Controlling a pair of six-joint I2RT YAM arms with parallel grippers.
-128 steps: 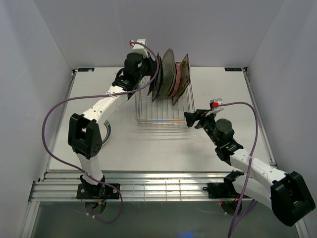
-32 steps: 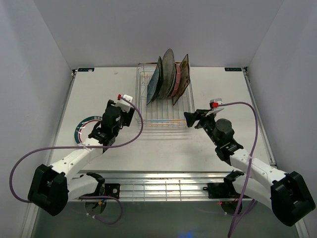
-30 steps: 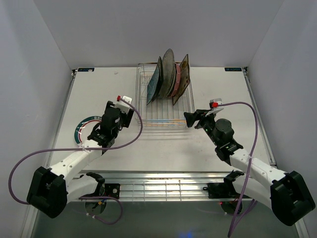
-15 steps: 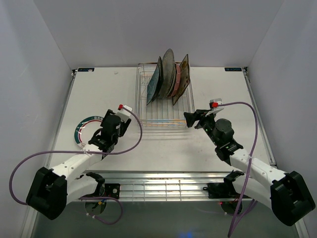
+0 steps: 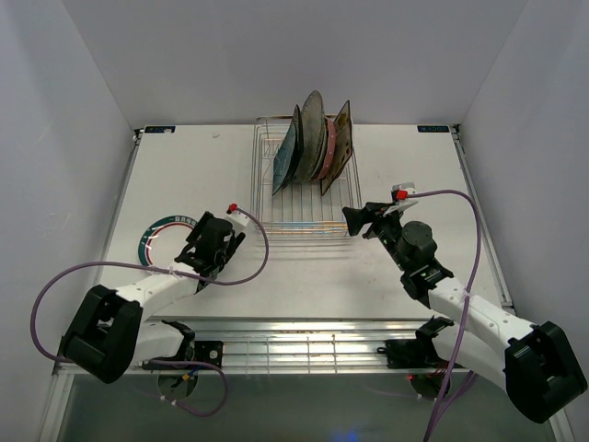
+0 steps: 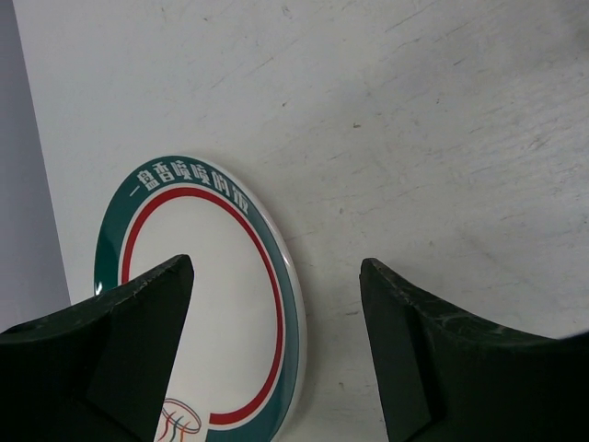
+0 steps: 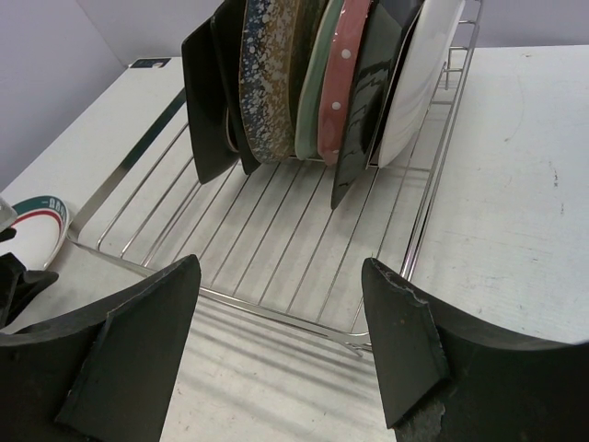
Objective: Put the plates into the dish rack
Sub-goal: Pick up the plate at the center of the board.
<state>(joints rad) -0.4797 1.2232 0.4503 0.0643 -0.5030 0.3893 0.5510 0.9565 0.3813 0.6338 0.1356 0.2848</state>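
Pick-up step for the next plate, imo. Left end effector (image 6: 276, 304) is spread wide w/ nothing in it, hanging low over the right-hand rim of the teal-rimmed plate (image 6: 202, 295). That plate lies flat on the table (image 5: 184, 166), well left of the dish rack (image 5: 304, 207). Can't tell if there's a 2nd one stacked under it.

Right end effector (image 7: 276, 341) is also released and empty, parked just off the rack's near right corner and pointing into it. The racked plates (image 7: 304, 83) stand on edge, bunched at the far end, so the near rows of tines look free.

Next move, prob: the left needs to drop so one finger lands inside the rim and the other outside it, then pinch. Tricky bit is that the plate sits flush on the table, so the outer finger has to catch the lip w/o just shoving the plate away. After that it's lift, tip upright, carry over and slot it btwn open tines in front of the others.
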